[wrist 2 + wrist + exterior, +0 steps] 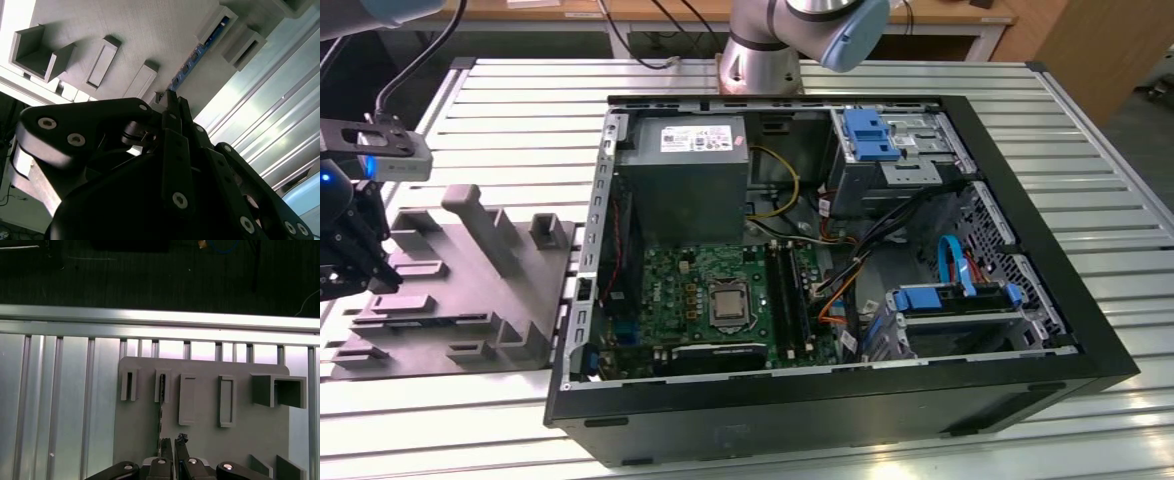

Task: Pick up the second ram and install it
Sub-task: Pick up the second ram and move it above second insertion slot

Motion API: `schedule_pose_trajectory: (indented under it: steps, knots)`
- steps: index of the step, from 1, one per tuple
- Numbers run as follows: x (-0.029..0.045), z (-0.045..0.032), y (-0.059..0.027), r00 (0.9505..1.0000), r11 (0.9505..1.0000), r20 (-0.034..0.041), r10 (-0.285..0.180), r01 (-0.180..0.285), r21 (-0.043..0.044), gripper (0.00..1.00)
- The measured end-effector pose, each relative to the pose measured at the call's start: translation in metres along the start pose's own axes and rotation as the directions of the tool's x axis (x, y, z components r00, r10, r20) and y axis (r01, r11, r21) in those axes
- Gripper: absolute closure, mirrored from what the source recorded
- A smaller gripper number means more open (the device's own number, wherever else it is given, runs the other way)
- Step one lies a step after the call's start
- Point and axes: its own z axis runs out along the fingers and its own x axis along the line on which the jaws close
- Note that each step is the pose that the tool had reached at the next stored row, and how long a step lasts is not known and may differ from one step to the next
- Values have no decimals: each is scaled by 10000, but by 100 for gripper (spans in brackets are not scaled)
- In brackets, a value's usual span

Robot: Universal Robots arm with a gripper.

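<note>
The second ram (pixel 160 412) stands on its edge in the grey holder (pixel 200 440), seated in one of the narrow slot blocks. In the first wrist view it is seen as a thin dark line. In the second wrist view its blue face (pixel 192 61) is seen running away from the gripper (pixel 170 97) towards the far slot block. The gripper (pixel 173 442) is poised at about the middle of the stick, right at it. The jaws are almost shut, but contact cannot be confirmed.

Trouble is judged most likely at the lift. A hold taken near one end rather than mid-length could let the stick tilt and bind in its slot block, or slip out of a thin-edged grasp. The case wall and the loose cables beside the black slot rails (pixel 787 290) could also snag the board on the way in.

The exterior view supplies the wider layout. The gripper (pixel 350 250) is at the far left edge of the frame over the holder (pixel 467 290), and the open computer case (pixel 854 400) lies well apart at centre right on the slatted worktop (pixel 1067 120). The first wrist view supplies the stick's alignment with its slot, and the second its colour and length.
</note>
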Motion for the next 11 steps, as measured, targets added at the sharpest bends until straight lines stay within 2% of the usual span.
schedule_pose_trajectory:
  steps: [11]
  knots:
    - [0,0,0,10000,10000,0,2,-2,0,82]
